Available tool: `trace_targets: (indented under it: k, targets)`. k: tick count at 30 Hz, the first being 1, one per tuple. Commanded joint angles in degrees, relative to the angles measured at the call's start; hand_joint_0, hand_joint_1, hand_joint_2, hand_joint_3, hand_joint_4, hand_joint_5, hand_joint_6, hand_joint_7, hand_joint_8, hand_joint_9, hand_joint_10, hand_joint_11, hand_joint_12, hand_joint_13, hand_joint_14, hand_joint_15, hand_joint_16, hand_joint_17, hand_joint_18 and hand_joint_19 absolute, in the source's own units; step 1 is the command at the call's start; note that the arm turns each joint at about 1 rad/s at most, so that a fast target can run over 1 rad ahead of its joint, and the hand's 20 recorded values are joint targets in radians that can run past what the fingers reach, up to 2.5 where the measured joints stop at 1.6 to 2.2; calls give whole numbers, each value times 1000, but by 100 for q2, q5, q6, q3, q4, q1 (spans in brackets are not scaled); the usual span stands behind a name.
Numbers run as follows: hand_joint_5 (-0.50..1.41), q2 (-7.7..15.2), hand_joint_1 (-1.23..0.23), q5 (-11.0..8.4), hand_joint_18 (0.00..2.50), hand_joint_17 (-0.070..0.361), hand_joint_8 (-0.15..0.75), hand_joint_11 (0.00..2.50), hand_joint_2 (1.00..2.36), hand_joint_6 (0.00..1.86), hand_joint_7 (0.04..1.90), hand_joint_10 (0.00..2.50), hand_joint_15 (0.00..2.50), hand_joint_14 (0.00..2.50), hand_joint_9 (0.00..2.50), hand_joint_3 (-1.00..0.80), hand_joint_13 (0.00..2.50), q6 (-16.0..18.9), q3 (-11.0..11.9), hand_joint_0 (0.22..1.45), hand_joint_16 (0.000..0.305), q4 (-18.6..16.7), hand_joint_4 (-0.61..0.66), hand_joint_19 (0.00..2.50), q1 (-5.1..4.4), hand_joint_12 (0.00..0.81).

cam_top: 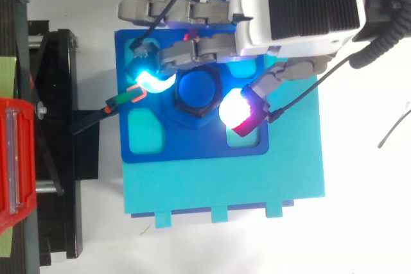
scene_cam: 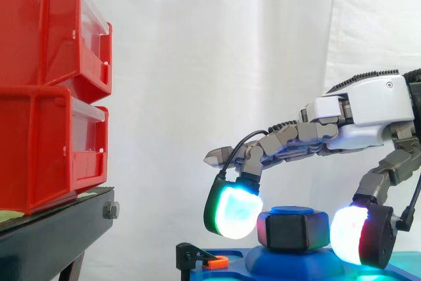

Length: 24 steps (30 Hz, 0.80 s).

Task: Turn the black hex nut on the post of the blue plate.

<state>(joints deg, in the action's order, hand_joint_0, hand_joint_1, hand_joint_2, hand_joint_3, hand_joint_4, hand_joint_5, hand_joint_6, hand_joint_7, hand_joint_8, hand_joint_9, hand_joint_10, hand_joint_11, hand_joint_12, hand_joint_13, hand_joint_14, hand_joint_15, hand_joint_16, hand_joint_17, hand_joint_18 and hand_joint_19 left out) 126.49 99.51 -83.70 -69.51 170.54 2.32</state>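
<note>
Black hex nut pinched at opposite edges by hand, above blue plate.

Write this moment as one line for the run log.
hand: shut on black hex nut, pads on opposite sides | nut: on post of blue plate | red bins: on black stand, apart from hand

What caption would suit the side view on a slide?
Robot hand pinching the black hex nut on the blue plate between its glowing pads.

The blue plate is cut off below in the side view. From above, its rear is hidden by the robot hand.
</note>
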Motion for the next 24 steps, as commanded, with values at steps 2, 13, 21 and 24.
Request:
trace_targets:
  k: [2,13,21,24]
  targets:
    - [-300,-1,-765,121,70,81,75,0,1000,501,802,0,28,0,0,-500,0,-14,34,451,36,111,-1,139,49,264]
    - [-300,-1,-762,253,71,82,76,0,1000,501,806,0,36,0,0,-500,0,-243,298,442,36,585,8,139,128,265]
    - [-300,-116,-760,253,75,82,77,0,1000,501,807,0,37,0,0,-500,0,-419,307,440,36,823,10,139,155,266]
    - [-300,-168,-756,244,78,82,80,0,1000,501,804,0,36,0,0,-500,0,-471,307,441,36,928,11,143,172,266]
